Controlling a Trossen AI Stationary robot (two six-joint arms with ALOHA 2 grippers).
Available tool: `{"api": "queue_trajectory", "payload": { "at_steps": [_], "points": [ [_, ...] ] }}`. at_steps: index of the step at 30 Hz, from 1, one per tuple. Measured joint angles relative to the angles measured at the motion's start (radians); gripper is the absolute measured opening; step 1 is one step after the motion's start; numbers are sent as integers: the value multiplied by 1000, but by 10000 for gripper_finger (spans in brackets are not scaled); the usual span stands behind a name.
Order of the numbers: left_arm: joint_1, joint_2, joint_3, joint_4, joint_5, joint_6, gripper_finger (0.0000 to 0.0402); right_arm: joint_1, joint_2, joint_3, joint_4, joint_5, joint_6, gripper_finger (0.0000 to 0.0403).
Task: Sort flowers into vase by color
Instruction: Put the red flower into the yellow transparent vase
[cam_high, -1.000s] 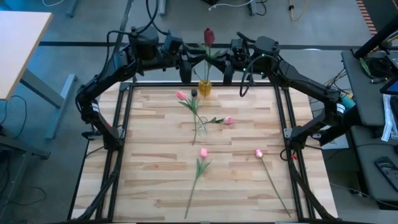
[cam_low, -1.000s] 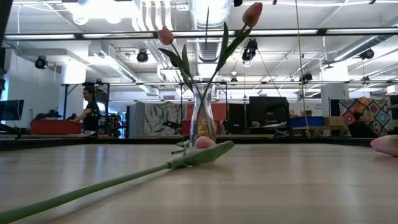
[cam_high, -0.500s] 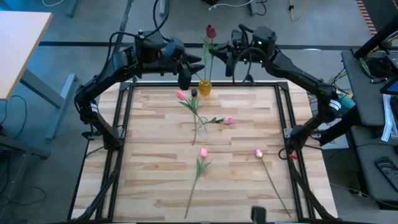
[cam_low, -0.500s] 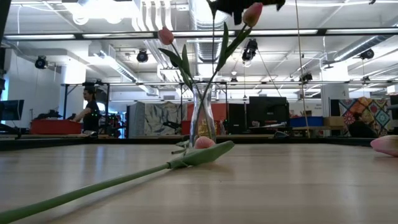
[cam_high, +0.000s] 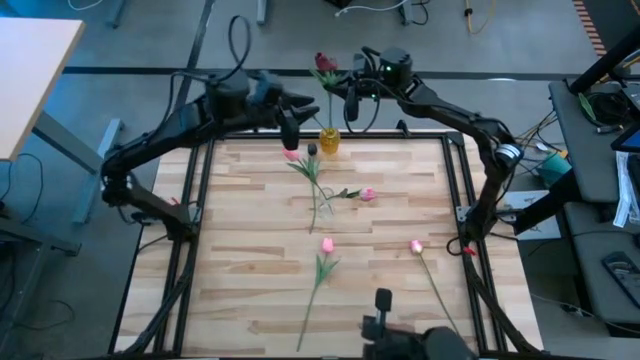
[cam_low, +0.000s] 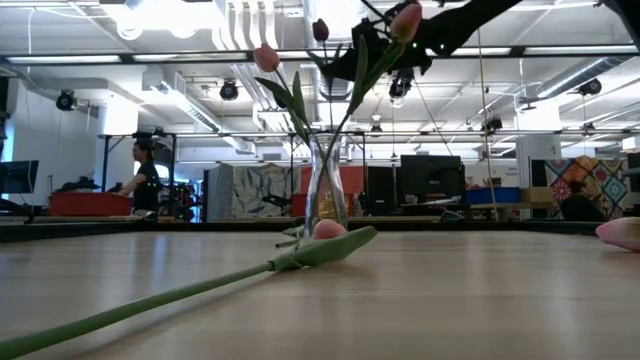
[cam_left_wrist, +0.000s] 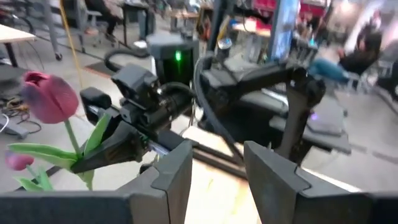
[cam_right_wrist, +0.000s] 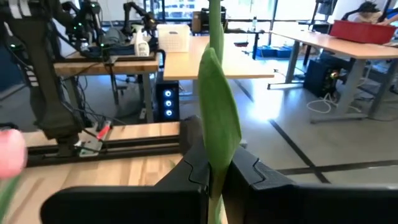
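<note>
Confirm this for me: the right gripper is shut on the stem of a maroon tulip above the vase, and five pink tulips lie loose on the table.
Not quite: the high view shows four pink tulips lying on the table, not five. The rest holds: the right gripper is shut on the stem of the maroon tulip above the vase, as the right wrist view confirms.

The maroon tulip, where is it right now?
In the high view the maroon tulip is beyond the table's far edge, above the vase, its stem pinched in the right pincer.

vase (cam_low: 326, 195) holding tulips (cam_low: 266, 57); stem (cam_low: 150, 301) on table (cam_low: 450, 300)
</note>
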Motion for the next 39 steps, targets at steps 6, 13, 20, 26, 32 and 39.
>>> {"api": "queue_trajectory", "payload": {
  "at_steps": [6, 13, 20, 26, 32, 39],
  "points": [
    [0, -130, -167, 70, -87, -48, 131, -11, 41, 0, 39, -2, -1, 12],
    [0, -227, -237, 69, -147, -56, 131, -23, 80, -2, 67, -3, -10, 12],
    [0, -257, -242, 59, -171, -48, 131, -28, 104, -6, 66, -12, -38, 12],
    [0, -255, -242, 53, -171, -48, 131, -28, 113, -6, 26, -26, -41, 12],
    [0, -252, -242, 52, -170, -44, 131, -28, 113, -6, -51, 6, -70, 28],
    [-11, -255, -242, 44, -166, -43, 131, -28, 113, -7, -95, 29, -41, 101]
  ]
}}
